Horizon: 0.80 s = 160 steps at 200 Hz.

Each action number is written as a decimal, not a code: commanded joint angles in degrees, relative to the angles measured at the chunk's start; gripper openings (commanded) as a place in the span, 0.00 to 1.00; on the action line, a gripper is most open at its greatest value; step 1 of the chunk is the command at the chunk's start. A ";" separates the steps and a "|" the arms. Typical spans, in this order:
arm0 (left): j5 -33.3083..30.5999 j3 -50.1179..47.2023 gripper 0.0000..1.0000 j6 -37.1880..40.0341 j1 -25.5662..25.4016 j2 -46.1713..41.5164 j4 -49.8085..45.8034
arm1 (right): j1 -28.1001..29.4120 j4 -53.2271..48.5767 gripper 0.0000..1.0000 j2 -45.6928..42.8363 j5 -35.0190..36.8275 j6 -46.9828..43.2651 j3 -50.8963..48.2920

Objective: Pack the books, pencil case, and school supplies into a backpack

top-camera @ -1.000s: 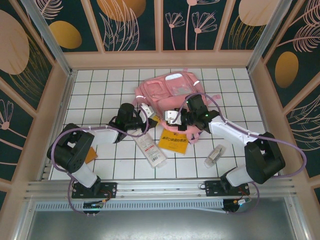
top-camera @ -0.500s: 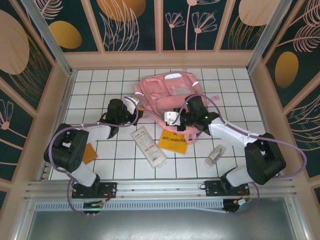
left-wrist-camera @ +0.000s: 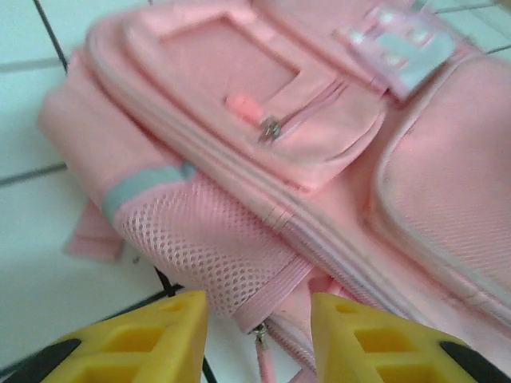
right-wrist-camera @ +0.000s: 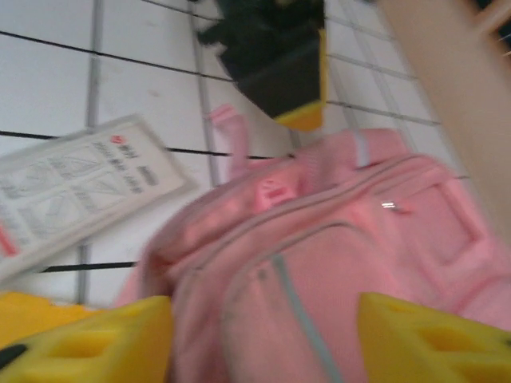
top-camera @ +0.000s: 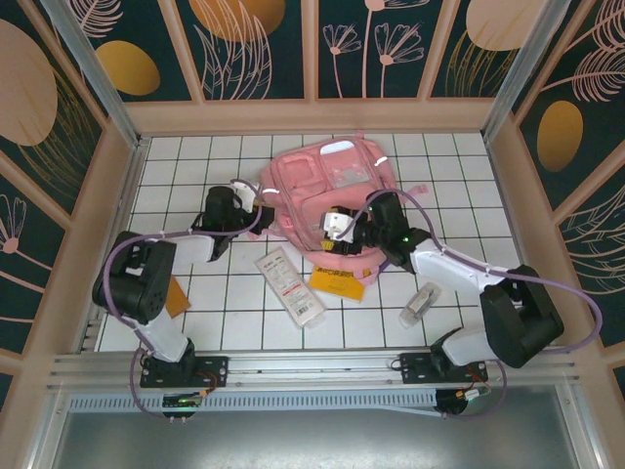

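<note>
Opening the bag is the step in hand, I judge: my left end effector (top-camera: pixel 245 194) is released beside the mesh side pocket of the pink backpack (top-camera: pixel 314 184), and my right end effector (top-camera: pixel 337 223) hangs spread wide over its near edge, grasping nothing. The backpack lies on the table (top-camera: pixel 195 161), apparently zipped, with the yellow book (top-camera: pixel 337 281), white pencil case (top-camera: pixel 290 286) and small tube (top-camera: pixel 420 304) unpacked in front. Next I need one end effector pinching a zipper pull while the other steadies the fabric.
</note>
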 commanded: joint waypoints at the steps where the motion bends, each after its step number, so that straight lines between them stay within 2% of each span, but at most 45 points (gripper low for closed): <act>1: 12.85 1.85 0.40 15.72 -1.07 -6.15 -4.45 | -0.48 20.18 0.68 -4.59 15.94 23.02 -4.01; 11: 14.70 3.47 0.42 23.80 -2.90 -7.04 -11.21 | -0.80 21.17 0.71 -6.02 28.02 34.87 -3.89; 20: 14.40 5.50 0.44 30.22 -5.27 -6.90 -16.97 | -1.76 16.81 0.76 -7.08 38.54 45.84 -2.25; 28: 13.24 7.15 0.45 34.01 -7.47 -6.10 -20.38 | -2.08 8.64 0.87 -7.50 47.19 55.80 0.61; 34: 12.15 8.31 0.46 35.58 -9.18 -5.14 -21.65 | -4.82 0.37 0.97 -7.42 51.23 63.18 3.55; 41: 11.55 9.69 0.46 37.20 -10.77 -3.94 -22.54 | -7.44 -11.59 0.99 -6.95 52.86 70.16 6.41; 54: 10.45 11.75 0.46 37.96 -13.21 -1.22 -21.41 | -13.44 -23.10 0.99 -6.03 50.24 78.78 10.12; 67: 8.70 13.02 0.47 38.05 -15.16 1.59 -19.39 | -19.61 -29.43 0.99 -5.72 45.05 85.87 10.91; 99: 9.94 21.20 0.54 46.15 -18.91 9.04 -25.43 | -31.18 -26.20 0.99 -7.57 28.23 88.67 4.24; 123: 6.22 23.12 0.57 45.99 -20.06 12.50 -25.33 | -34.15 -22.76 0.99 -7.63 20.28 83.76 1.38; 160: 7.22 26.39 0.67 48.11 -21.25 15.69 -29.13 | -34.44 -22.05 0.99 -6.16 18.91 80.84 1.27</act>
